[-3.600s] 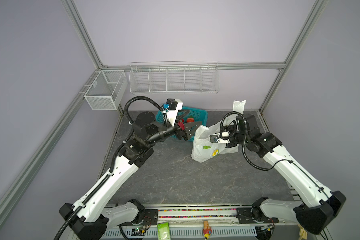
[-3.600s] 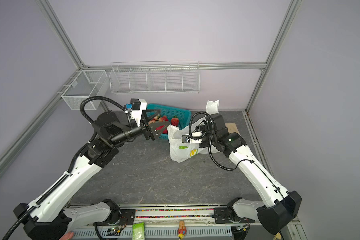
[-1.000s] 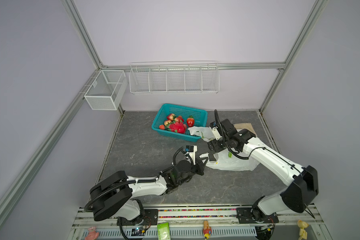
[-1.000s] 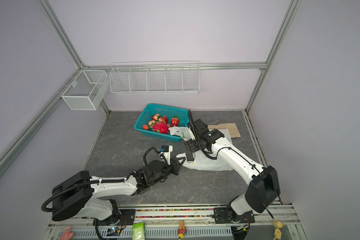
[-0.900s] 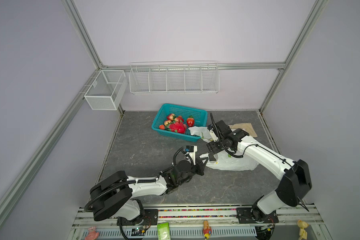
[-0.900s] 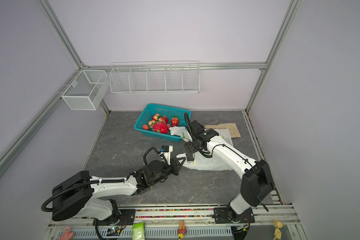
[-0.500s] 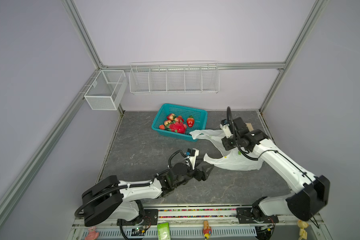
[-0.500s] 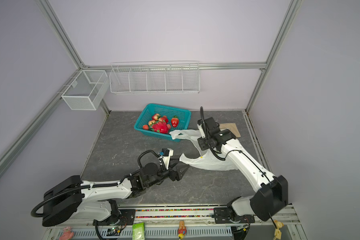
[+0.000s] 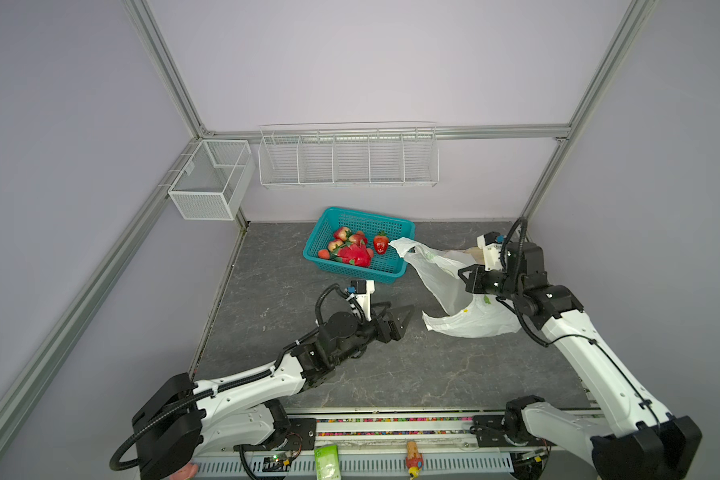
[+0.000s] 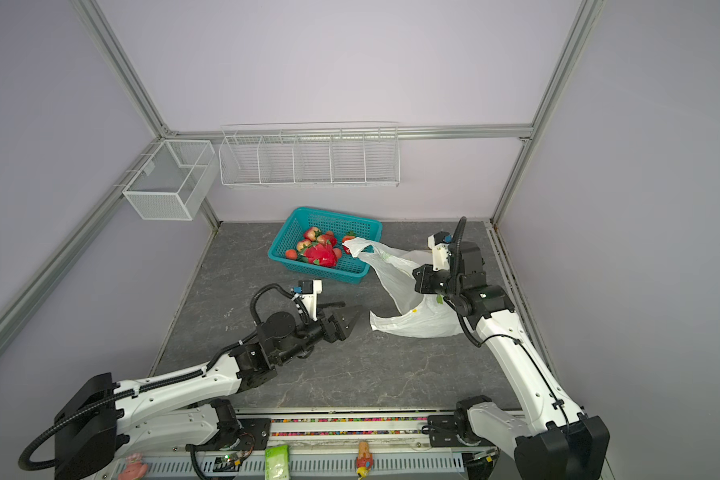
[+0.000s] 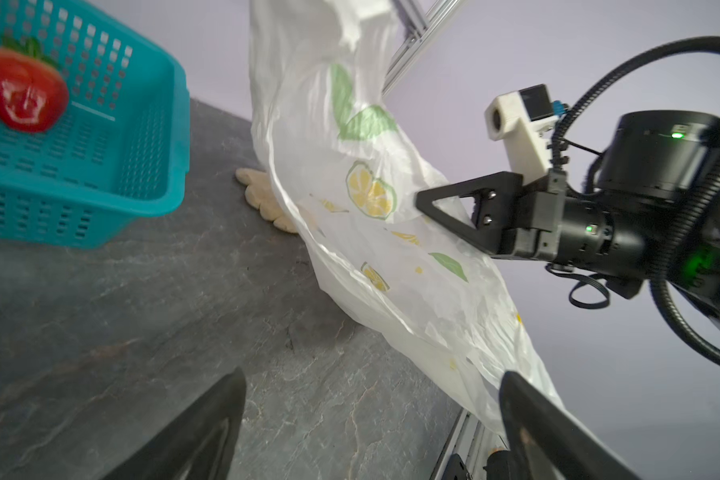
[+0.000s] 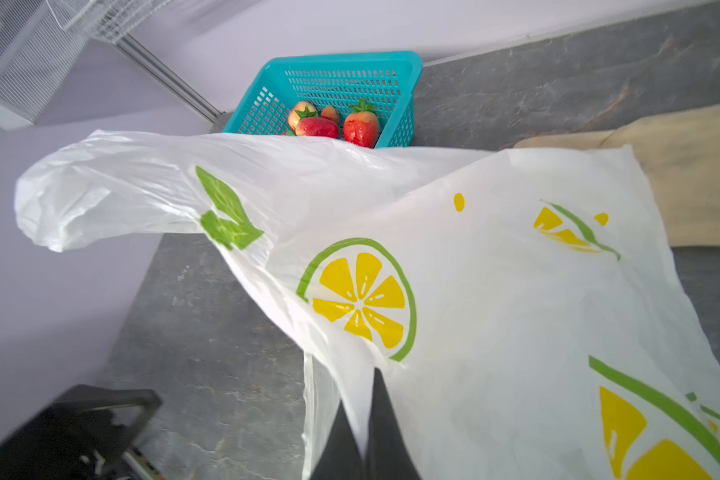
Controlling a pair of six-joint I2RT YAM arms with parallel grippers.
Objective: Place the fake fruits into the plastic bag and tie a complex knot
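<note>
Grey stone tabletop (image 9: 267, 291), purple-walled cell: bag prep only, no fruit loaded.
All visible fake fruits (image 9: 352, 251) sit in the teal basket (image 9: 362, 275); none seen in the plastic bag (image 9: 470, 324), which looks flat and empty. Right gripper (image 9: 462, 274) is pinched tight on the bag's film, holding part of it off the table, one handle loop stretching toward the basket. Left gripper (image 9: 400, 309) is spread wide, empty, just beside the bag's lower edge. To do: open mouth, load fruit, tie knot.
</note>
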